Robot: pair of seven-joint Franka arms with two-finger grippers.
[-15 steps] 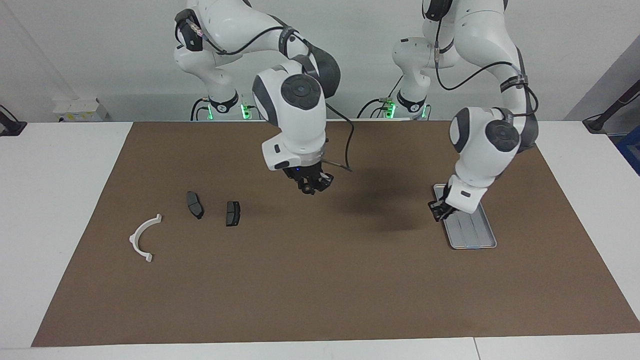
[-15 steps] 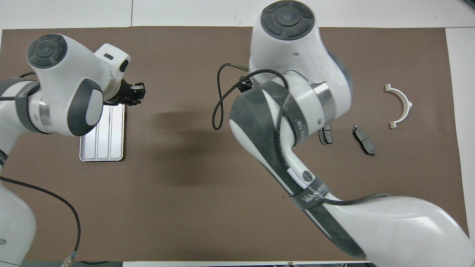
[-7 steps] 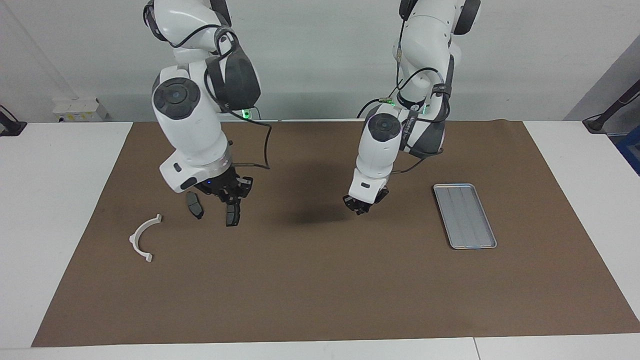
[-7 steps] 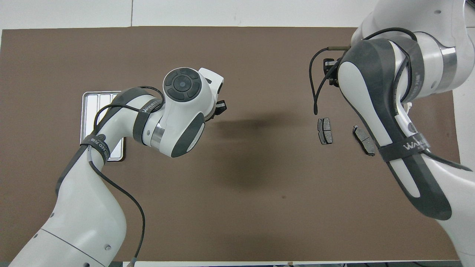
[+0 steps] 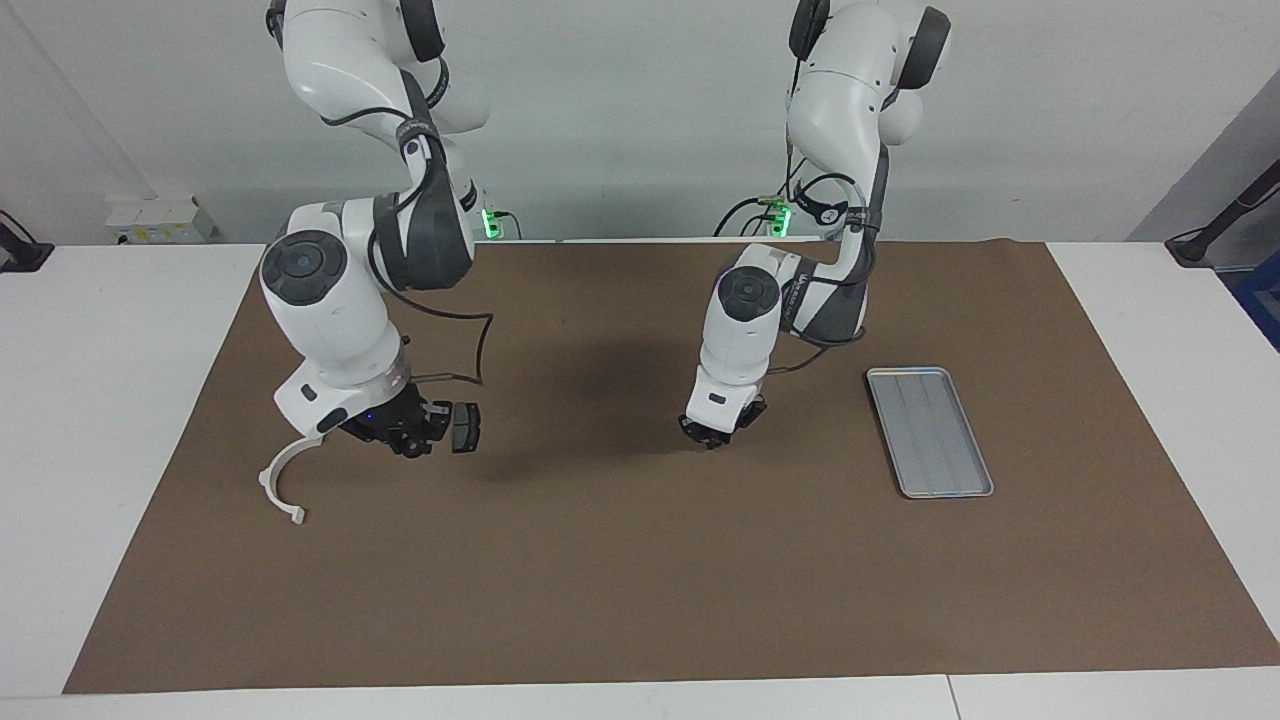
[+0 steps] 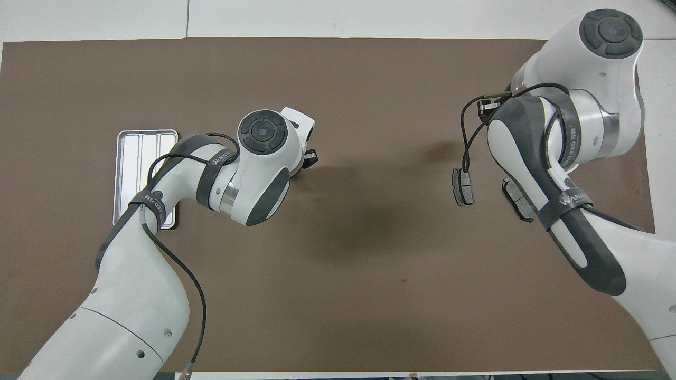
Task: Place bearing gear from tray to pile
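The silver-grey tray [image 5: 930,430] [image 6: 143,153] lies empty toward the left arm's end of the mat. The pile lies toward the right arm's end: a white bracket [image 5: 285,475] and two dark pads [image 5: 465,427] [image 6: 462,186], the second pad [image 6: 520,199] partly under the right arm. My right gripper [image 5: 408,440] hangs over the pile, between the bracket and the visible pad. The bearing gear is hidden; I cannot see whether it sits in that gripper. My left gripper [image 5: 715,432] [image 6: 309,157] is closed on something, low over the middle of the mat.
A brown mat [image 5: 640,580] covers the white table. The right arm's forearm [image 6: 554,174] spans the pile in the overhead view and covers the bracket there.
The right arm swung from the middle of the mat to the pile and came down over it. The left arm left the tray and now hangs over the mat's middle.
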